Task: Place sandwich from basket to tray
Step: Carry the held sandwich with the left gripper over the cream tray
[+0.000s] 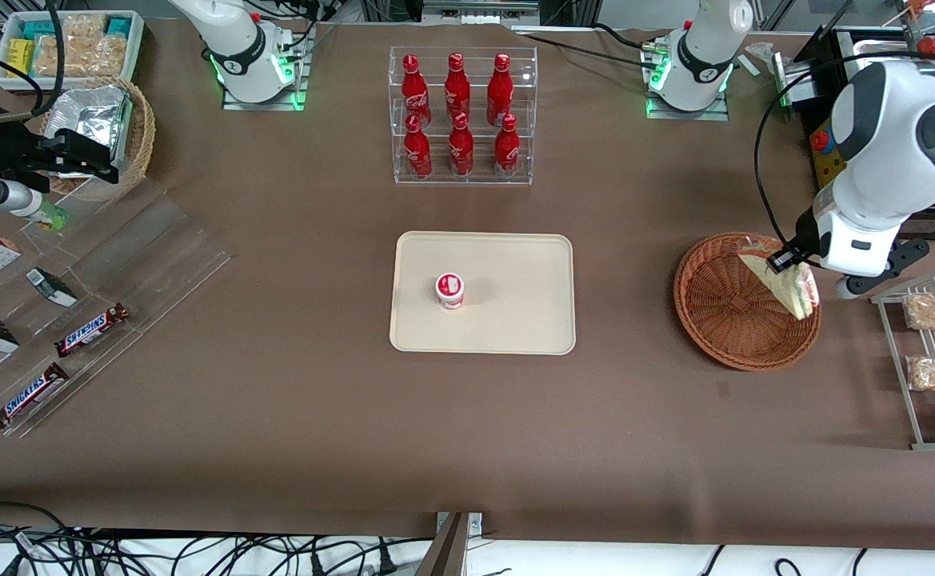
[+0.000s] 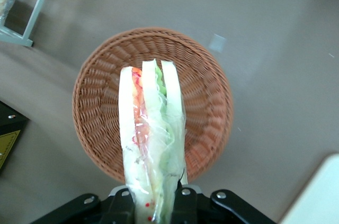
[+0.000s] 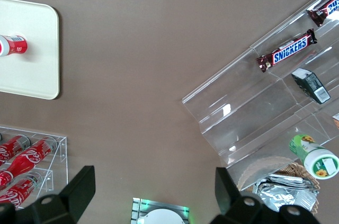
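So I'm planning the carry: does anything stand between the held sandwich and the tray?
Nothing does: bare table lies between them. The gripper holds the wrapped triangular sandwich above the reddish-brown wicker basket. On the cream rectangular tray a small red-and-white cup takes one spot.

"SNICKERS" readable on 2 candy bars (image 1: 92,330) (image 1: 29,396) in clear rack (image 1: 115,272), parked arm's end of bench; same word on bar (image 3: 286,50) in right wrist view. Red bottles' (image 1: 457,112) script partly legible.
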{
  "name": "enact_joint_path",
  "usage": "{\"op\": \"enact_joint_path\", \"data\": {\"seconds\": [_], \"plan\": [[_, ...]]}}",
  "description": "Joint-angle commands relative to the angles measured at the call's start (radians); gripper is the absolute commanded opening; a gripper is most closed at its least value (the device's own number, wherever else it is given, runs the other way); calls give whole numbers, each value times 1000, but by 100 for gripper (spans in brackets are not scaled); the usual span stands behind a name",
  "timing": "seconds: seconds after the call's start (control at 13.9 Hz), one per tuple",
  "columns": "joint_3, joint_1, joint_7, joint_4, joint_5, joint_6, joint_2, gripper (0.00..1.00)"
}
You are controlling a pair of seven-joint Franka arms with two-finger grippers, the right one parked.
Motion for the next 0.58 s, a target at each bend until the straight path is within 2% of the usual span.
{"op": "enact_joint_path", "data": {"seconds": [0.0,0.5], "plan": [[-49,-6,98,126,-67,-104,32,0],[-267,-12,398,201,-73,-94,86,0]]}}
